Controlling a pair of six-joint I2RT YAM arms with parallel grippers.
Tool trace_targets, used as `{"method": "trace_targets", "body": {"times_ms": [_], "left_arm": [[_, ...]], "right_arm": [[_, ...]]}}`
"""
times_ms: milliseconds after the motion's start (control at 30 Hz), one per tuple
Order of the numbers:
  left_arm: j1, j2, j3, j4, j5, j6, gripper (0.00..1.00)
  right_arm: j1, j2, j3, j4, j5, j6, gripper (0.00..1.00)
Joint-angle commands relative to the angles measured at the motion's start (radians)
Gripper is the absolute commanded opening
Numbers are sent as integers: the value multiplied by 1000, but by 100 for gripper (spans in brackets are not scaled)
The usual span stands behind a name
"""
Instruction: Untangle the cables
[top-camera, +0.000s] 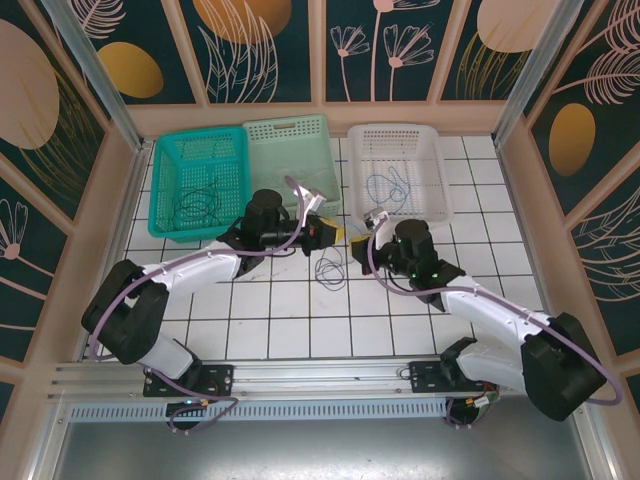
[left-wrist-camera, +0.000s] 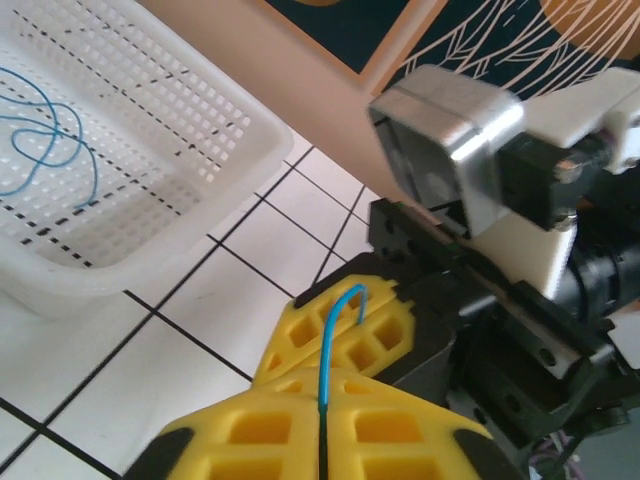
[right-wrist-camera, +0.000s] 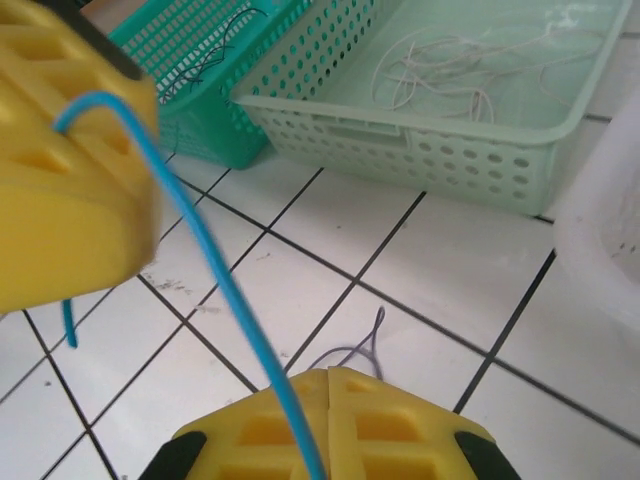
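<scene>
My left gripper (left-wrist-camera: 324, 412) (top-camera: 333, 232) is opening around a thin blue cable (left-wrist-camera: 328, 350) that comes out of its jaw seam and hooks onto the right gripper's yellow fingers (left-wrist-camera: 375, 340). My right gripper (right-wrist-camera: 328, 384) (top-camera: 358, 243) is shut. The blue cable (right-wrist-camera: 215, 260) runs from the left gripper's fingers (right-wrist-camera: 60, 200) down across its left finger, and the pinch point is hidden. The two grippers meet tip to tip over the middle tiles. A small dark cable tangle (top-camera: 330, 270) (right-wrist-camera: 366, 345) lies on the floor below them.
Three baskets stand at the back. The teal basket (top-camera: 165, 190) holds dark cables, the pale green basket (top-camera: 290, 135) (right-wrist-camera: 420, 150) holds whitish cables (right-wrist-camera: 450, 70), and the white basket (top-camera: 400, 140) (left-wrist-camera: 200, 160) holds blue cables (left-wrist-camera: 50, 130). Wooden walls close in both sides.
</scene>
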Motion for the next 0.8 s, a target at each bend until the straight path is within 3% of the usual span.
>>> {"method": "trace_targets", "body": {"times_ms": [0, 33, 100, 133, 167, 233, 533, 767], "left_arm": [[-3, -35, 28, -24, -84, -5, 28], [-3, -36, 28, -41, -113, -1, 49], [-4, -39, 27, -72, -173, 11, 67], [-4, -40, 27, -85, -200, 19, 94], [-3, -41, 27, -96, -225, 21, 99], [-4, -40, 24, -111, -277, 27, 99], [-4, 43, 34, -140, -290, 20, 99], [-4, -18, -24, -77, -337, 13, 99]], "right_arm": [[7, -76, 16, -34, 40, -17, 0], [6, -97, 35, -64, 48, -24, 0], [5, -127, 84, -131, 65, -36, 0], [6, -139, 118, -167, 72, -42, 0], [6, -148, 145, -192, 78, -46, 0], [6, -159, 217, -245, 94, -55, 0], [19, -162, 436, -304, 34, -71, 0], [22, -135, 501, -328, 257, -99, 0]]}}
